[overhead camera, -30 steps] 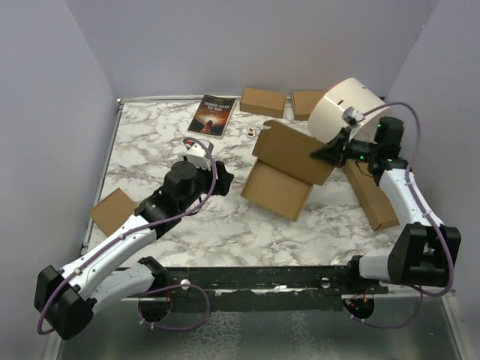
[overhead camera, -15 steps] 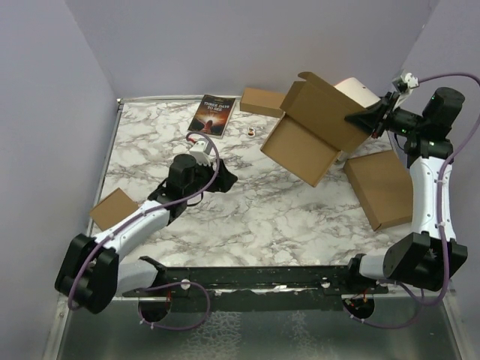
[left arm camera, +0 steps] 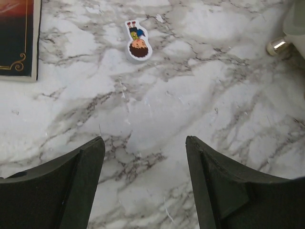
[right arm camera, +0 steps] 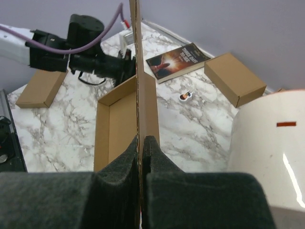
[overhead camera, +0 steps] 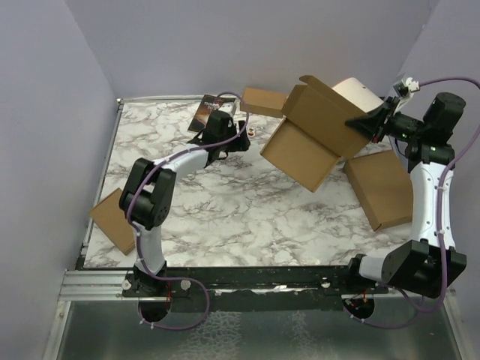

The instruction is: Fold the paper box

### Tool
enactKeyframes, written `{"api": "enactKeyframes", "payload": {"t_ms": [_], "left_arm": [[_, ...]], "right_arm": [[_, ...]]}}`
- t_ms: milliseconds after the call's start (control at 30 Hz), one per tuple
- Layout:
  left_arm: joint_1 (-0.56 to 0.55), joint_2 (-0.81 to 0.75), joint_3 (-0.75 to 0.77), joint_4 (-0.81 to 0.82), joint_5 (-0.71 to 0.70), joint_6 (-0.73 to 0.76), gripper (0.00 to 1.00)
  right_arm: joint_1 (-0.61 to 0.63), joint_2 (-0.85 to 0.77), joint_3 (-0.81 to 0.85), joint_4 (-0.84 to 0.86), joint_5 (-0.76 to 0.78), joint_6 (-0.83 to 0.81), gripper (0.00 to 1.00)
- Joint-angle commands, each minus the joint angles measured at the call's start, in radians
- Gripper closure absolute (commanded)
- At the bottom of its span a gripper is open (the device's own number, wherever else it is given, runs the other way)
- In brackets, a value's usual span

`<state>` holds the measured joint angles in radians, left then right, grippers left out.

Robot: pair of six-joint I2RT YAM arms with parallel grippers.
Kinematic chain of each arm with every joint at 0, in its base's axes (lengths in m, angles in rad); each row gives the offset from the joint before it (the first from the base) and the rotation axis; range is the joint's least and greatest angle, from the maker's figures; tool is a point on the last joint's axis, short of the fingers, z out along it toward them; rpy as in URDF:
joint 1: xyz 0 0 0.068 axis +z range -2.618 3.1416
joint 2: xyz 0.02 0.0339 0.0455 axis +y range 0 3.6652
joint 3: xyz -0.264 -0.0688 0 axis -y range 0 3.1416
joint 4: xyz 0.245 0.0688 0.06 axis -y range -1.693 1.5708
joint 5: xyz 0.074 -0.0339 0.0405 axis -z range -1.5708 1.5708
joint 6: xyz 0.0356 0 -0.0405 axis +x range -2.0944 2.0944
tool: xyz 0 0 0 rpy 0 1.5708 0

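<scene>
Marbled white surface (overhead camera: 225, 217) inside lilac walls filled the overhead view. We saw the paper box (overhead camera: 315, 142) lifted clear of it at the far right, tilted, with one flap standing up. The right claw (overhead camera: 354, 120) was pinched on its upper right edge, and a white drum (overhead camera: 360, 94) showed behind it. The left claw (overhead camera: 241, 141) reached toward the back, near a dark book (overhead camera: 199, 115) and a small brown box (overhead camera: 262, 101). A flat brown box (overhead camera: 379, 187) lay to the right and a second small brown box (overhead camera: 112, 216) at the left edge.

From the left wrist, we saw that claw's fingers (left arm camera: 62, 191) spread wide above the marble with nothing between them. A little cartoon figure (left arm camera: 137, 40) lay ahead, well apart from them.

From the right wrist, we saw both pads (right arm camera: 119, 186) pressed tight on a thin cardboard wall of the paper box, whose open tray hung to the left.
</scene>
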<state>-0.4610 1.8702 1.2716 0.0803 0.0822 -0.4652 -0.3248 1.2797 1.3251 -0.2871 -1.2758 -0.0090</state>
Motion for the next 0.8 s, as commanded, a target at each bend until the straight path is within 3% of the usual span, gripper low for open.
{"api": "enactKeyframes", "payload": {"t_ms": [0, 267, 400, 600, 767], "left_arm": [[0.005, 0.138, 0.175, -0.106, -0.065, 0.028, 0.28], [-0.002, 0.407, 0.482, -0.119, -0.036, -0.078, 0.25], [-0.015, 0.498, 0.641, -0.176, -0.148, -0.074, 0.23], [-0.04, 0.682, 0.973, -0.425, -0.336, -0.071, 0.24], [-0.052, 0.72, 0.997, -0.46, -0.378, -0.062, 0.28]], "right_arm": [[-0.007, -0.053, -0.052, -0.133, 0.038, -0.121, 0.99], [-0.026, -0.068, -0.153, -0.147, 0.084, -0.143, 0.99], [-0.036, -0.082, -0.21, -0.104, 0.08, -0.124, 0.99], [-0.056, -0.085, -0.242, -0.072, 0.057, -0.101, 0.99], [-0.069, -0.091, -0.264, -0.043, 0.041, -0.084, 0.99]]}}
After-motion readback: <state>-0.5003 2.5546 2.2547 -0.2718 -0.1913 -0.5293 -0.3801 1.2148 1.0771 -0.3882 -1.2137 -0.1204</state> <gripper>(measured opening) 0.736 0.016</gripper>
